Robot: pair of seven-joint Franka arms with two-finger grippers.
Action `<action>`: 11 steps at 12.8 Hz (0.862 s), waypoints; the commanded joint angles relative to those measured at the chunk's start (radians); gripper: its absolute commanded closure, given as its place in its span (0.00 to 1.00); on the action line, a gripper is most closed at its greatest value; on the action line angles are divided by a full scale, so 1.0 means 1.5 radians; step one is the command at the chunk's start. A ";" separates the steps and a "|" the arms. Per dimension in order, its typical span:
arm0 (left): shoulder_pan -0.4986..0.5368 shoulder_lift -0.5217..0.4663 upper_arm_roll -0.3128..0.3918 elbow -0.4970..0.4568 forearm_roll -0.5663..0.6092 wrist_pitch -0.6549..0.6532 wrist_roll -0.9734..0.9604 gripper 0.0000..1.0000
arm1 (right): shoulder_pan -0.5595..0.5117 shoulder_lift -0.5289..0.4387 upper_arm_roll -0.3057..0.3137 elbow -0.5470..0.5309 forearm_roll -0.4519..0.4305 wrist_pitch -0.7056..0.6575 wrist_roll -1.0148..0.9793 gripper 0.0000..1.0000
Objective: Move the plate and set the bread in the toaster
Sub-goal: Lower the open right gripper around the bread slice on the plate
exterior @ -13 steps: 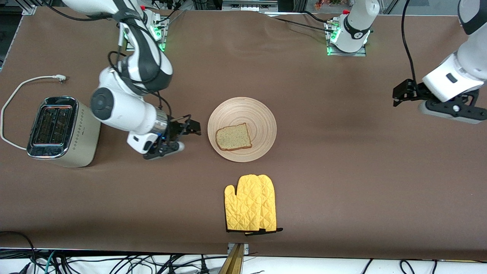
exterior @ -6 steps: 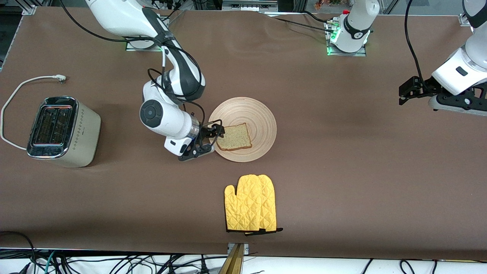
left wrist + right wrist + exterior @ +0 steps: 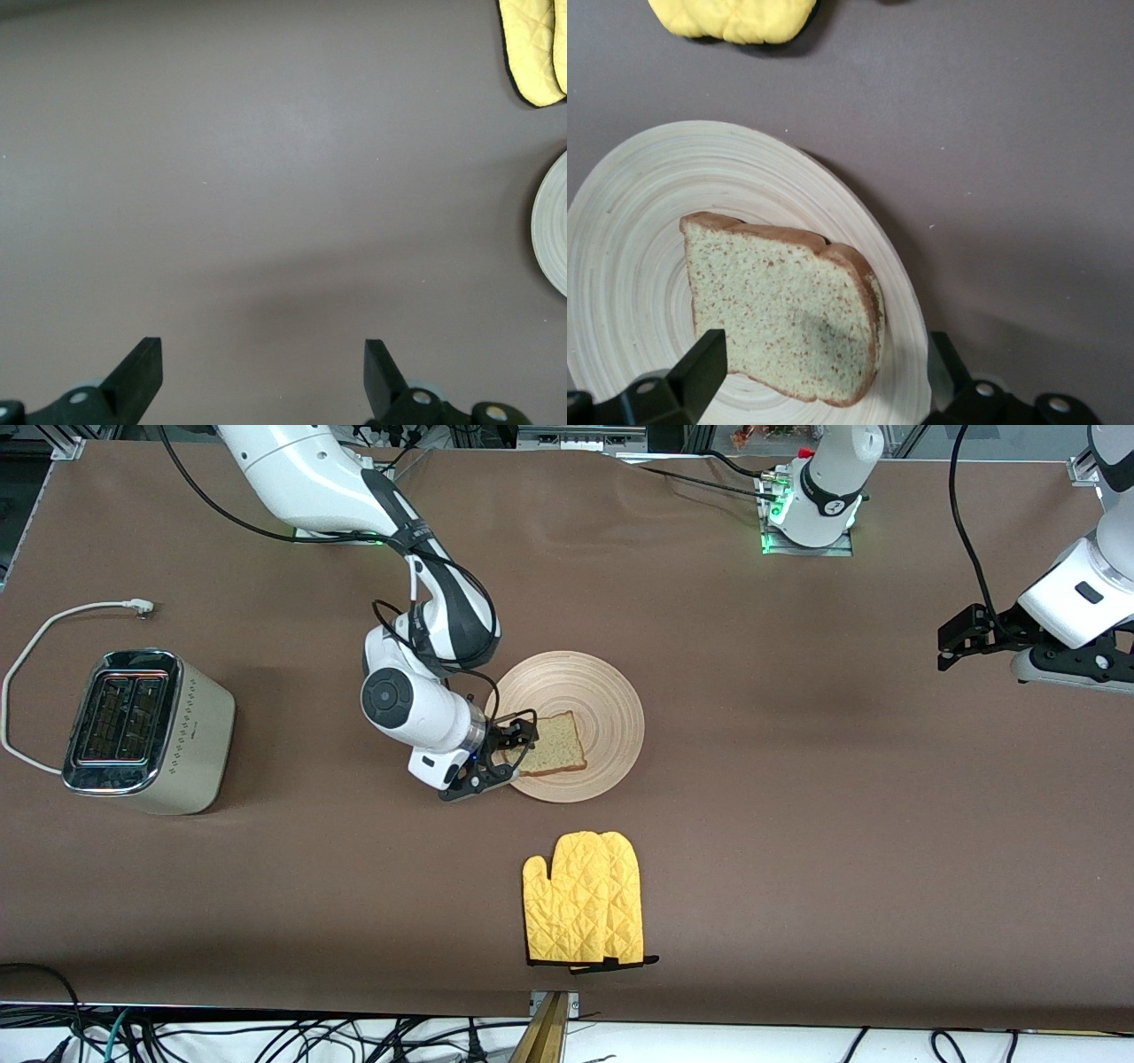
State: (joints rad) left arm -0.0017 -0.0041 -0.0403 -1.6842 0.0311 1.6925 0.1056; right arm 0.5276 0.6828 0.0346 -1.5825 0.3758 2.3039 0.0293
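Observation:
The pale wooden plate [image 3: 607, 691] lies mid-table with the speckled bread [image 3: 551, 742] slice flat on it. My right gripper [image 3: 516, 755] is low at the plate's rim on the toaster's side, and it is open. In the right wrist view the bread [image 3: 784, 310] and the plate's rim [image 3: 899, 292] lie between the gripper's [image 3: 826, 359] spread fingers, one over the plate [image 3: 629, 221] and one over bare table. The cream toaster [image 3: 133, 731] stands at the right arm's end of the table. My left gripper [image 3: 951, 646] waits open above the table's other end, holding nothing [image 3: 263, 359].
A yellow oven mitt [image 3: 585, 911] lies nearer to the front camera than the plate, also seen as mitt [image 3: 735, 18] and mitt [image 3: 536, 44]. The toaster's white cord [image 3: 53, 624] loops on the table beside it. The plate's edge [image 3: 554, 221] shows in the left wrist view.
My right arm has swung from beside the toaster to the plate, bringing its open gripper to the bread's edge. The left gripper has drifted slightly farther toward its own end.

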 commanded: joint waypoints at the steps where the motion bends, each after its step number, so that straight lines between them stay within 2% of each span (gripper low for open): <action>1: 0.004 -0.003 -0.001 -0.001 -0.015 0.001 0.004 0.00 | 0.003 0.022 0.005 0.009 0.011 0.026 -0.001 0.00; 11: 0.003 0.000 -0.004 0.007 -0.015 -0.004 -0.003 0.00 | 0.020 0.031 0.014 0.016 0.011 0.037 -0.004 0.00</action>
State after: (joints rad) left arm -0.0017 -0.0037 -0.0414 -1.6837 0.0310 1.6925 0.1054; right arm 0.5459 0.7247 0.0402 -1.5788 0.3759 2.3560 0.0286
